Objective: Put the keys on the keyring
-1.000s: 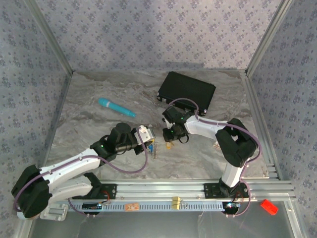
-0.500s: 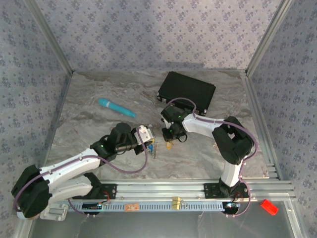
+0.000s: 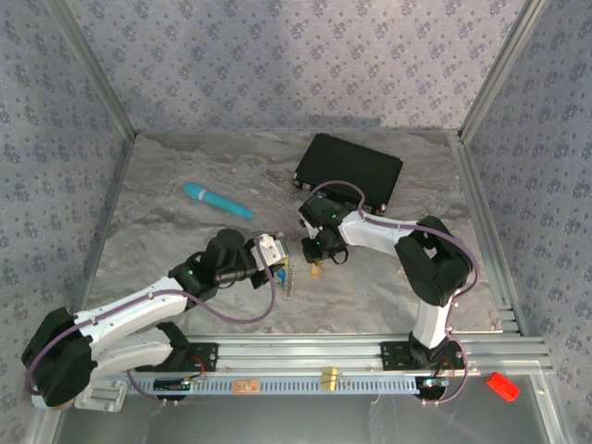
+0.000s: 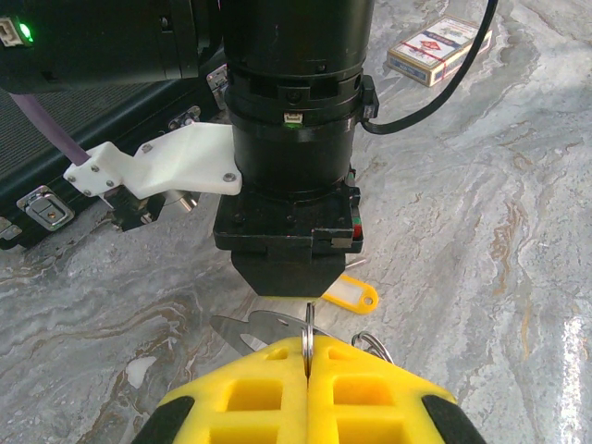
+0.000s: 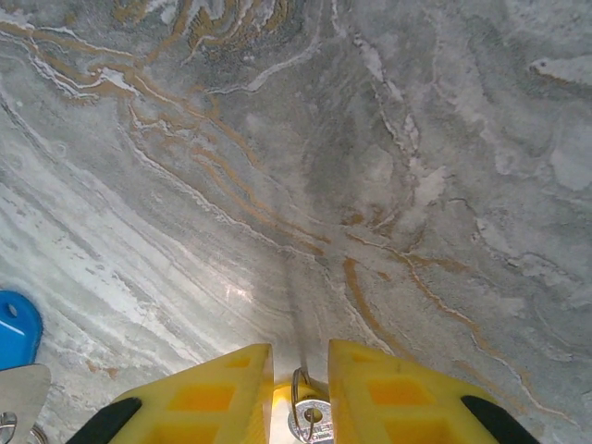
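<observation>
Left gripper [image 4: 308, 370] closed on a thin metal ring [image 4: 308, 326], right gripper [image 5: 301, 370] slightly parted around the yellow key [image 4: 350, 296], mid-worktop [image 3: 185, 240], blue key [image 5: 17, 328] just left.

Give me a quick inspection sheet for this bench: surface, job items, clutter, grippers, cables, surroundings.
Surface: grey marbled table.
Job's things: yellow-tagged key on the table under the right gripper; blue key head at the frame edge; thin metal ring pinched edge-on.
Clutter: teal pen, black case, card box.
Grippers: left gripper shut on the ring; right gripper slightly parted around a small ring.
Cables: purple cable looping along each arm.
Surroundings: patterned walls.
</observation>
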Controlling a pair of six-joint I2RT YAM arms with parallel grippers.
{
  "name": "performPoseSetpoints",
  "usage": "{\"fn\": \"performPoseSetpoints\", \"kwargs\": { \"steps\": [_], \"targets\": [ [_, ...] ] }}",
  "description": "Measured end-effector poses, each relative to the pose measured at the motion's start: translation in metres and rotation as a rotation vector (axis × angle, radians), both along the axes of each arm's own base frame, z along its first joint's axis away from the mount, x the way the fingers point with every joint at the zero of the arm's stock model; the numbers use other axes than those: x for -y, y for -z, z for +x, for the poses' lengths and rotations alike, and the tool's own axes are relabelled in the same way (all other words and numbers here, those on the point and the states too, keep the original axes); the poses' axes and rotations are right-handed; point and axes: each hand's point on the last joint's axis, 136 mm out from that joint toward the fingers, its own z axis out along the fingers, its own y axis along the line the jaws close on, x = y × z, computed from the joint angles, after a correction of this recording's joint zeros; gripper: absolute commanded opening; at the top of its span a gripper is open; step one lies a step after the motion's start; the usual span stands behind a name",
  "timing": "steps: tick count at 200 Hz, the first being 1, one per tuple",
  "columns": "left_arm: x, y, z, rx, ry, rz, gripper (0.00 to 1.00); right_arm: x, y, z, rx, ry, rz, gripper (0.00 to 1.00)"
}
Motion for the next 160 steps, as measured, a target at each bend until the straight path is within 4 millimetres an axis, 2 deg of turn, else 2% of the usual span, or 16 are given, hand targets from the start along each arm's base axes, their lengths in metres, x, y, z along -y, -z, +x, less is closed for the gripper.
{"fn": "performPoseSetpoints", "kwargs": {
  "steps": [52, 160],
  "targets": [
    [0.000, 0.000, 0.000, 0.000, 0.000, 0.000, 0.00, 0.005, -0.006, -0.006, 0.016, -0.003, 0.002, 0.22],
    [0.000, 0.000, 0.000, 0.000, 0.000, 0.000, 0.00, 0.005, -0.003, -0.011, 0.007, -0.012, -0.006, 0.16]
  ]
}}
